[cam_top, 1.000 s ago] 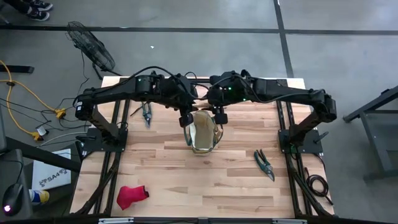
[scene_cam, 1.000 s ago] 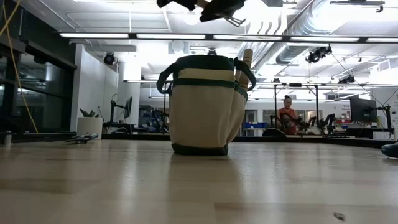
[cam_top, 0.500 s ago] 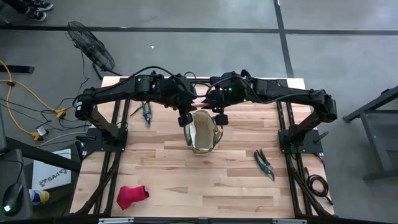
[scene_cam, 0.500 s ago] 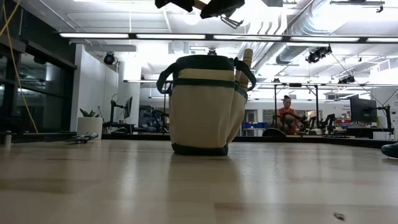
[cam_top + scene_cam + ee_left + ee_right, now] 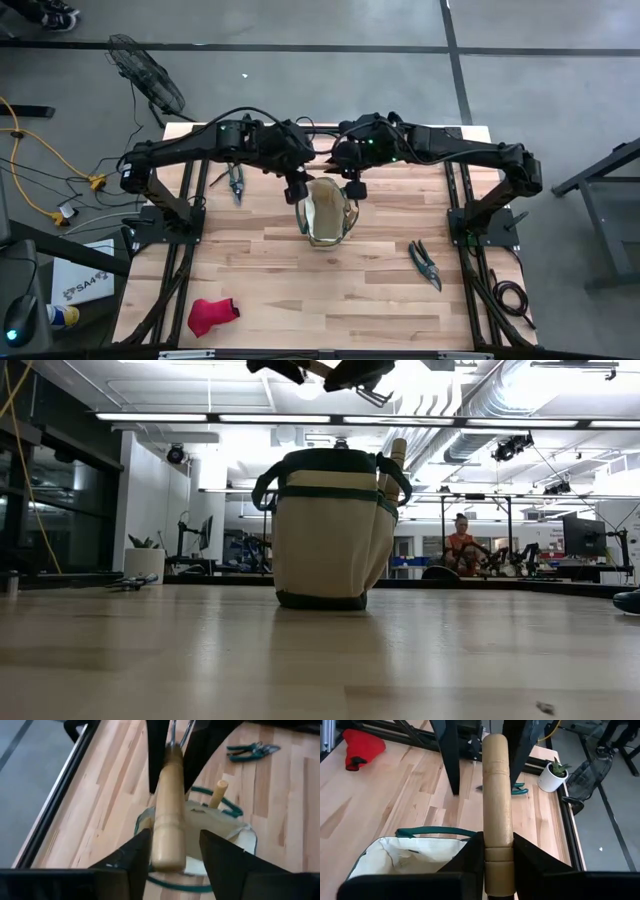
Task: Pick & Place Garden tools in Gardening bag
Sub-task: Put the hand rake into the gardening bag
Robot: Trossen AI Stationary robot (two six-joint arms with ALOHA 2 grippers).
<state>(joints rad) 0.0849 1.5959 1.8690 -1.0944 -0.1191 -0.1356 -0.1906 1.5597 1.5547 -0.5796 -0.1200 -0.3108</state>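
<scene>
Right gripper (image 5: 497, 862): fingers clenched on the pale wooden handle (image 5: 497, 795) of a wood-handled garden tool, pads on either side near one end. Left gripper (image 5: 172, 852): fingers stand apart on either side of the same handle with a visible gap, so released; grip appears to have passed to the right arm. Metal prongs of the tool seen at the top of the left wrist view.

Both grippers hang just above the mouth of the gardening bag (image 5: 325, 215), mid-tabletop toward the rear; the low view shows them overhead at the frame's upper edge.

Handling, as judged: the handle is turned wood, stiff and smooth, somewhat slippery to hard pads; weight probably biased toward the metal end, so a hold near the turned rings close to that end would swing least. The bag is soft canvas with an open mouth and may sag or shift if nudged. A second wooden handle (image 5: 218, 794) already stands up at its rim.

Still out on the tabletop (image 5: 300, 290): red glove (image 5: 212, 314) at the front left, green-handled shears (image 5: 427, 264) to the right, another pair of shears (image 5: 237, 184) at the rear left. The glove is limp, best pinched at a fold; the shears are rigid, best taken across the handles.

Small white pot (image 5: 551, 777) with a plant at a rear corner.

No legible writing or brand on any task item.
</scene>
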